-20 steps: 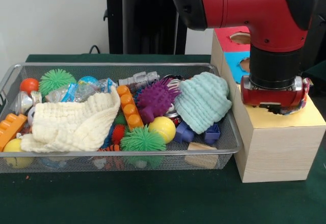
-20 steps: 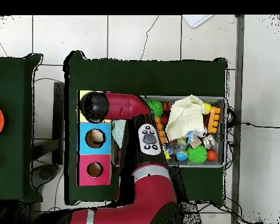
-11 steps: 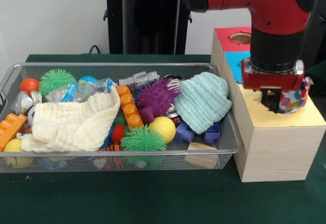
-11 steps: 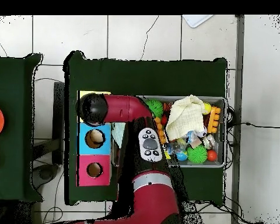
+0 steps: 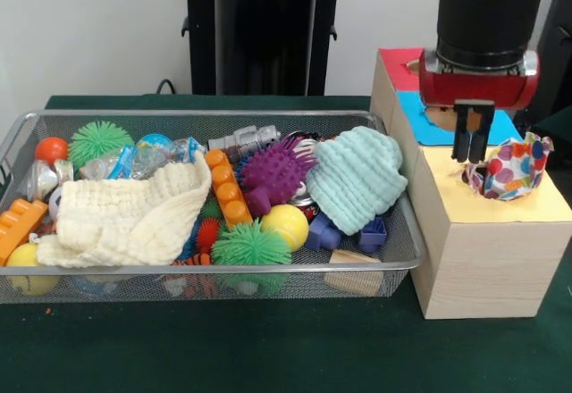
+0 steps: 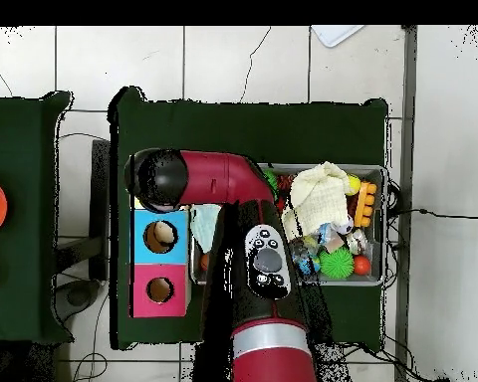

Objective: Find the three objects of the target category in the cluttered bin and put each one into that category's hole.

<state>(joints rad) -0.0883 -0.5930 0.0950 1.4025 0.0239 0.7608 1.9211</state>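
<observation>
Front view had the gripper (image 5: 471,147) hanging empty over the wooden box (image 5: 487,250), jaws pressed together, just beside the polka-dot cloth (image 5: 507,171) on its yellow section.

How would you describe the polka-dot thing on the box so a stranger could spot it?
Find the wooden box right of the wire bin. On its yellow top, beside the gripper, sits a crumpled cloth, the only white thing with coloured dots.
</observation>
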